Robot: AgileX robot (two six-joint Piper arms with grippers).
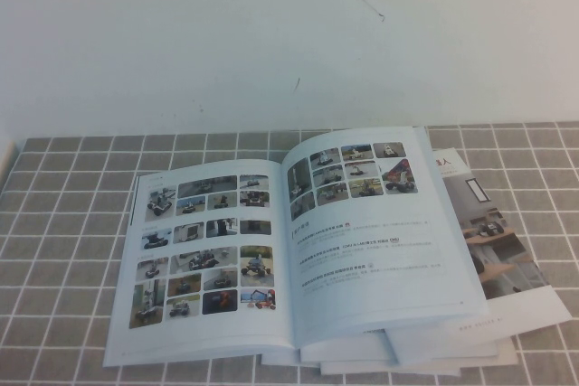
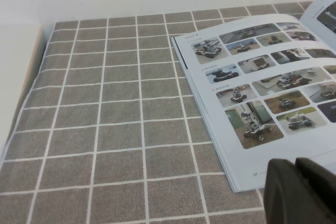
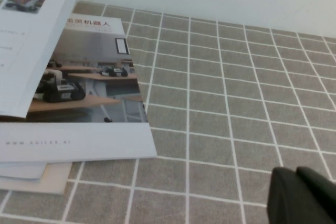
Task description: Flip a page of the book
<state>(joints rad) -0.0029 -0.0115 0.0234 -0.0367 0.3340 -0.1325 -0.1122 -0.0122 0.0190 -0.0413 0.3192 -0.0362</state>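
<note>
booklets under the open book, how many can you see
3 at least: one booklet with a room photo sticks out right of the book, two more edges fan out beneath its near right corner; others may be hidden.

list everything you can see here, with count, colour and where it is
book: 1, white glossy pages, lying open in the middle of the table on top of the other booklets
left page: 1, white with a grid of small vehicle photos, flat on the robot's left side of the spine
right page: 1, white with photos above text lines, right of the spine
booklets: several, white, top cover shows an interior photo, fanned out under the book's right side
tablecloth: 1, grey-brown with white grid lines, covering the table
wall: 1, white, behind the table
left gripper: 1, black, near the book's left page corner
right gripper: 1, black, over bare cloth right of the booklets
</note>
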